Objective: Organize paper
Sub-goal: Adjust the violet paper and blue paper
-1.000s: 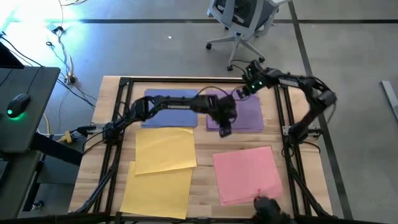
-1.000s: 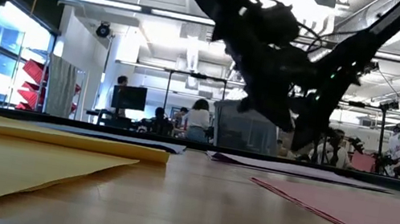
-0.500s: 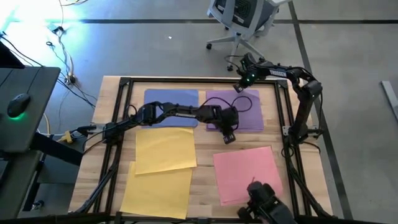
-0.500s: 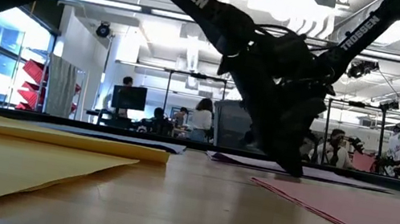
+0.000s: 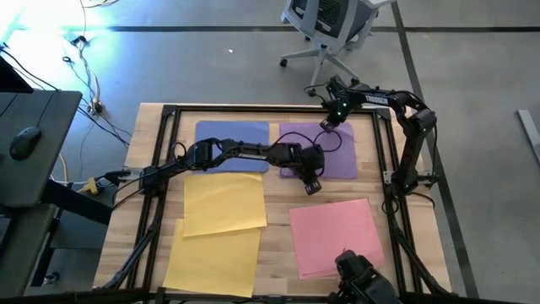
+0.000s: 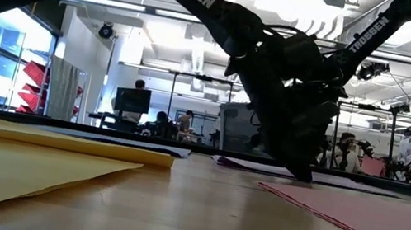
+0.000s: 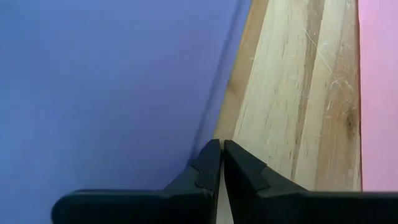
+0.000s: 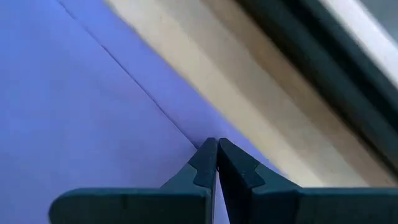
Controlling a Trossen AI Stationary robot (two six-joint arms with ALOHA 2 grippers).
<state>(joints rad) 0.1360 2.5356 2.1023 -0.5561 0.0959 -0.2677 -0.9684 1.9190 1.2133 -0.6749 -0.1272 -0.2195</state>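
Observation:
The paper lies flat in several piles on the wooden table: a purple stack [image 5: 337, 156], a periwinkle blue one [image 5: 232, 135], two yellow ones [image 5: 224, 203] [image 5: 211, 257] and a pink one [image 5: 333, 232]. My left gripper [image 5: 311, 184] is shut and low at the purple stack's near edge [image 7: 186, 93], with bare wood and the pink paper [image 7: 379, 93] beside it. My right gripper [image 5: 326, 124] is shut over the purple stack's far edge [image 8: 93, 124], where an upper sheet sits offset on a lower one. My left gripper [image 7: 222, 144] comes slanting down from the table's left, and its shut fingertips [image 6: 299, 172] reach table level at the purple stack's near edge [image 7: 208, 134], where paper meets wood. The stack lies flat. My right gripper [image 8: 216, 143] points its shut fingertips at the purple paper's far edge [image 8: 186, 134]; whether they touch it I cannot tell.
Black frame rails [image 5: 380, 143] run along the table's sides and far edge, close to my right gripper. A dark camera body [image 5: 359, 274] sits at the near edge by the pink pile. An office chair [image 5: 325, 25] stands beyond the far edge, and people sit in the room behind.
My left gripper has come down and toward the near edge, from above the purple stack to table level at its near edge. My right arm has drawn its elbow in, while its gripper has stayed by the stack's far edge.

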